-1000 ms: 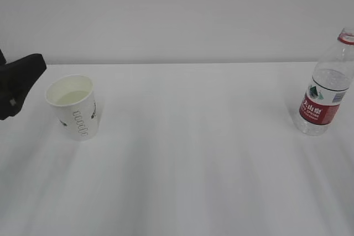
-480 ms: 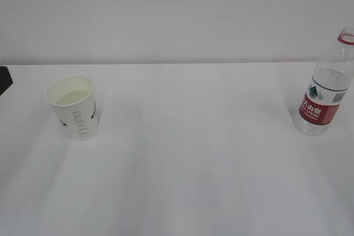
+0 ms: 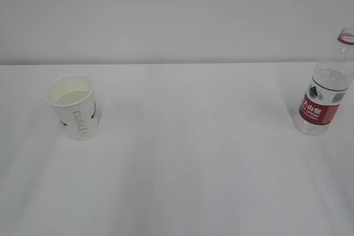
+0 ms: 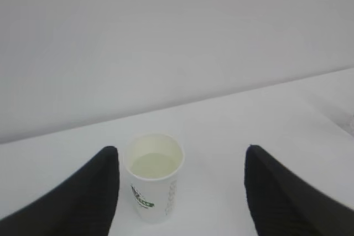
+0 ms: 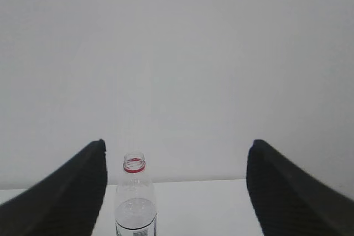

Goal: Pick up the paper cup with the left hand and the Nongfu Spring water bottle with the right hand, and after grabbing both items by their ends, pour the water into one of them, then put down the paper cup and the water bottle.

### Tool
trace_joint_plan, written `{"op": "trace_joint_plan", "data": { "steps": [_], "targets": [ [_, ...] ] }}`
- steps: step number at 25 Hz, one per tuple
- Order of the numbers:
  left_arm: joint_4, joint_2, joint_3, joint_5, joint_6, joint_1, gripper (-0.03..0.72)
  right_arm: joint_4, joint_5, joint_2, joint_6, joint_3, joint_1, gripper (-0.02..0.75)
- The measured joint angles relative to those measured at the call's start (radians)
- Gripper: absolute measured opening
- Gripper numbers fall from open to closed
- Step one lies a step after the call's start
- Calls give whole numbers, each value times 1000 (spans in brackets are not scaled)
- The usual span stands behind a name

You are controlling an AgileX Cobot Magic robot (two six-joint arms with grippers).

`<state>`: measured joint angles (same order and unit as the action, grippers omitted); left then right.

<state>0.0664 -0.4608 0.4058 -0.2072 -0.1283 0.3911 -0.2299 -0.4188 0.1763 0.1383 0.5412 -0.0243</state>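
The paper cup (image 3: pixel 74 106) stands upright on the left of the white table, with pale liquid inside. In the left wrist view the paper cup (image 4: pixel 155 178) is ahead of my left gripper (image 4: pixel 181 150). That gripper is open, and the cup stands apart from it, nearer the left finger (image 4: pixel 97 197). The Nongfu Spring water bottle (image 3: pixel 325 92) stands upright and uncapped at the far right, with water (image 3: pixel 330 79) up to its shoulder. My right gripper (image 5: pixel 177 143) is open in front of the bottle (image 5: pixel 135 205) and holds nothing. Neither arm shows in the exterior view.
The white table (image 3: pixel 193 153) runs back to a plain pale wall (image 3: pixel 177 15). The table's back edge lies a short way behind the cup and the bottle. A wide stretch of table separates the two.
The left gripper's black finger, beside the cup a second ago, has slid out past the left edge of the exterior view. Cup and bottle have not moved.
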Motion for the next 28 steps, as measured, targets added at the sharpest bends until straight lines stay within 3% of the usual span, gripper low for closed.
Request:
{"op": "trace_joint_plan", "data": {
  "steps": [5,11,18,28],
  "targets": [
    [41,67,107,-167,0,0,503,9,-179,-104,0,52,0,593],
    [41,177,215,-543,0,0,496,24,-398,-192,0,90,0,593],
    [41,349,255,-725,0,0,486,53,-676,-193,0,105,0,591],
    [39,454,261,-890,0,0,457,122,-748,-193,0,105,0,590]
  ]
}}
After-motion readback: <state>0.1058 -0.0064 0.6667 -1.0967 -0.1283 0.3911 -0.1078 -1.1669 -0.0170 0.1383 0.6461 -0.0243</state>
